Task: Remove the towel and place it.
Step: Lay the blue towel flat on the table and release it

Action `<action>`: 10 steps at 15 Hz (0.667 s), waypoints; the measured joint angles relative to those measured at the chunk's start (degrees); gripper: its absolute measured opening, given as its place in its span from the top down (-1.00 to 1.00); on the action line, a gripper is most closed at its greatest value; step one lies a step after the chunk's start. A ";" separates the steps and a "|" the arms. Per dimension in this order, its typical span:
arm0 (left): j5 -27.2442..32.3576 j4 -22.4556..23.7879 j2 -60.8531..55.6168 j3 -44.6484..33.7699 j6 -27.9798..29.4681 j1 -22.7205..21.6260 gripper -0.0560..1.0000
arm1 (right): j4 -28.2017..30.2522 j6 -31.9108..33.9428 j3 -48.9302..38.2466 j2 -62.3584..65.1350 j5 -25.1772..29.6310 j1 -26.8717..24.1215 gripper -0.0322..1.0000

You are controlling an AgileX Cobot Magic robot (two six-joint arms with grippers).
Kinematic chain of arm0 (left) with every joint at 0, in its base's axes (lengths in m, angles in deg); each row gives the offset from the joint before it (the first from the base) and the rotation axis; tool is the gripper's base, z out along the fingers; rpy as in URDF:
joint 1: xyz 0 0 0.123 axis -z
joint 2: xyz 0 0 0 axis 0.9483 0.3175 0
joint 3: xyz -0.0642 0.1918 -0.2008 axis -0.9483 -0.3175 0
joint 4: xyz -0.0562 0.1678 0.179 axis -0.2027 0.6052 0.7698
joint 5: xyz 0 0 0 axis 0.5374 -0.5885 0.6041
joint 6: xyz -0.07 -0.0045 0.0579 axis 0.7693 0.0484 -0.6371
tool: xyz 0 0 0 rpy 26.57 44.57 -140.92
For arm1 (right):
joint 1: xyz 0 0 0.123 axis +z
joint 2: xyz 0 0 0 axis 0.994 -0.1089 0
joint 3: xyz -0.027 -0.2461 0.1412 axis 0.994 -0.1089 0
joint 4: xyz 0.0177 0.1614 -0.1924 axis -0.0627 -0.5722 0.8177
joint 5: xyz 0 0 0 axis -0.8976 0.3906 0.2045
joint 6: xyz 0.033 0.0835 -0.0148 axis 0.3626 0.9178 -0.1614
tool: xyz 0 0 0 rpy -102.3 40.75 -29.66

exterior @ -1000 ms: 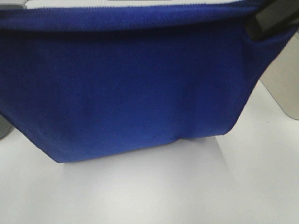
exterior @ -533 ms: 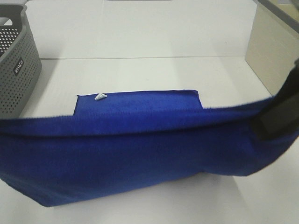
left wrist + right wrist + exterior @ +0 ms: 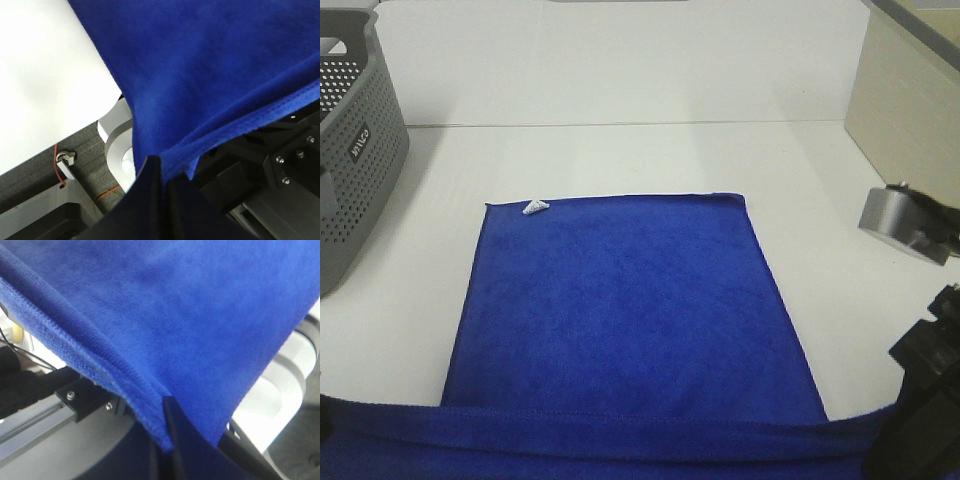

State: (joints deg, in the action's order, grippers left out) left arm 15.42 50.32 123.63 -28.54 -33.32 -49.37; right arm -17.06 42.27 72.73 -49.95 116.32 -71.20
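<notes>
The blue towel [image 3: 620, 300] lies mostly flat on the white table [image 3: 620, 150]. Its little white tag [image 3: 534, 207] sits at the far corner, on the side of the grey basket [image 3: 360, 150] — the basket stands apart from the towel. The near edge is lifted up. The left gripper [image 3: 161, 169] is pinched tight on one near corner, and the right gripper [image 3: 167, 440] is pinched tight on the other.

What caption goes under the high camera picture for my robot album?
Blue towel spread on the white table, near edge held up, grey basket standing to its left.
</notes>
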 joint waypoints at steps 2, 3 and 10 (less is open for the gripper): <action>-0.34 -0.46 5.50 0.00 -2.46 0.00 0.89 | 0.57 -1.43 -0.17 -4.98 -0.06 -0.06 0.91; -1.15 -0.69 7.91 0.00 -3.61 0.00 0.89 | 0.86 -2.29 -0.17 -7.45 -0.11 -0.06 0.91; -6.93 -0.52 22.29 0.00 -8.14 5.90 0.89 | 3.90 -5.67 -0.23 -21.60 -2.12 -0.06 0.91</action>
State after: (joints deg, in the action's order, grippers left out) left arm 8.49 49.80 145.92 -28.54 -41.45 -43.47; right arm -13.17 36.60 72.50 -71.55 114.20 -71.26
